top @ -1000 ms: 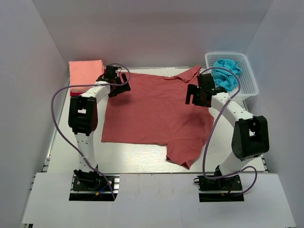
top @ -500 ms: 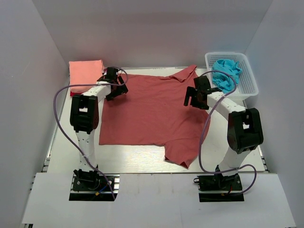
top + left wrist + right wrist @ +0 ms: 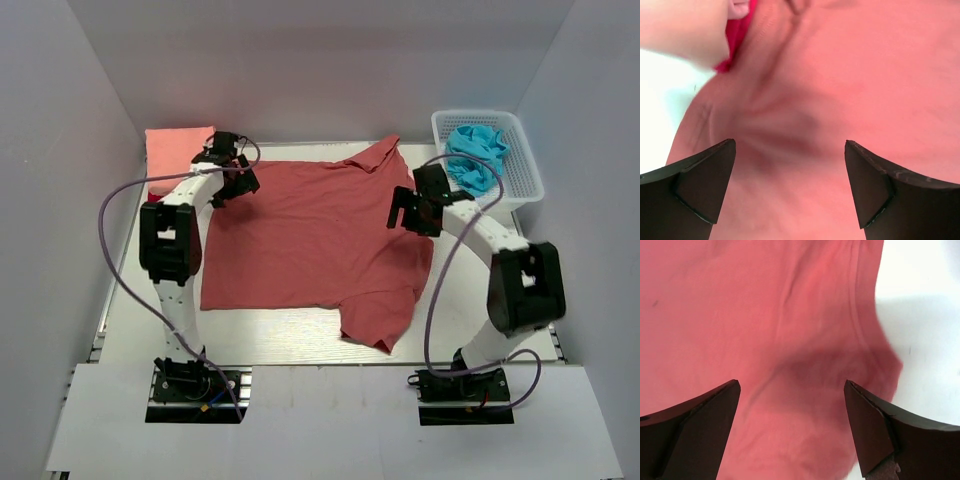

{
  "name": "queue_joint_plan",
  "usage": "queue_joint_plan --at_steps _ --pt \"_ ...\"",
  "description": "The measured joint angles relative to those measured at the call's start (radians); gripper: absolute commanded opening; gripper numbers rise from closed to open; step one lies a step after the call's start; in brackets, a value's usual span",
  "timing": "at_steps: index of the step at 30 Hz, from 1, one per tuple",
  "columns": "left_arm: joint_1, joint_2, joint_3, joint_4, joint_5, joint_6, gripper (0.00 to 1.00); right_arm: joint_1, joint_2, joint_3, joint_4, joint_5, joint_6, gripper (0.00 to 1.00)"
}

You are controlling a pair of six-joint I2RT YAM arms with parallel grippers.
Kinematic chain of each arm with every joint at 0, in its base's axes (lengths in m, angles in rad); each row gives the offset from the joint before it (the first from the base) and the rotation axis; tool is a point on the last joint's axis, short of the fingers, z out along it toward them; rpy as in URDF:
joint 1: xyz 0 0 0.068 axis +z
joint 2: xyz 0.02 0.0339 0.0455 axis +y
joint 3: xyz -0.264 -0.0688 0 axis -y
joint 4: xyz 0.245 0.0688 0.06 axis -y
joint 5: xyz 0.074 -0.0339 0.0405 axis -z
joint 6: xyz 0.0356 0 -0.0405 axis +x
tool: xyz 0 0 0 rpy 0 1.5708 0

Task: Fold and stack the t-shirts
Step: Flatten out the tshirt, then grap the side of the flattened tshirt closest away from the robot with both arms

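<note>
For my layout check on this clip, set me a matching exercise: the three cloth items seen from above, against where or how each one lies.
Things:
1. brick-red t-shirt
2. salmon-pink t-shirt
3. turquoise cloth

States:
A. bunched in the white basket
B. folded, far left corner
C. spread flat in the middle

Pairs: 1-C; 2-B; 3-A

Robot lab test cell: plain white panel walls (image 3: 320, 70) box in table (image 3: 270, 335); aluminium extrusion rail (image 3: 98, 345); left arm (image 3: 172, 250), right arm (image 3: 518, 290) bolted at near edge; loose purple cable (image 3: 108, 240).

Brick-red t-shirt (image 3: 320, 235) matt soft cloth, basket (image 3: 524, 165) white plastic mesh
</note>
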Motion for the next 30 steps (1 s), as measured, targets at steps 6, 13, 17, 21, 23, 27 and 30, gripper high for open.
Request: queue_joint_plan --at_steps 6,13,17,21,23,27,30 --pt "-0.010 -0.357 -0.229 0.012 0.066 -0.021 1.00 0.001 -0.233 -0.198 -0.025 -0.143 0.054 0.90" --pt "-0.005 -0.754 -0.686 -0.060 0.089 -0.136 1.00 0.032 -0.359 -0.392 -0.042 -0.458 0.028 0.90" --pt "0.007 -0.861 -0.835 -0.185 0.026 -0.224 1.00 0.094 -0.452 -0.489 -0.035 -0.589 -0.007 0.90" --pt "0.009 -0.992 -0.862 -0.216 -0.011 -0.272 1.00 0.113 -0.412 -0.595 -0.029 -0.646 -0.005 0.90" --pt "0.009 -1.021 -0.860 -0.214 -0.016 -0.289 1.00 0.110 -0.372 -0.646 -0.034 -0.677 0.029 0.90" --pt "0.009 -0.974 -0.856 -0.238 -0.016 -0.318 1.00 0.103 -0.425 -0.693 -0.039 -0.677 0.118 0.90" --pt "0.009 -0.946 -0.856 -0.261 -0.017 -0.330 1.00 0.104 -0.473 -0.702 -0.070 -0.622 0.158 0.90"
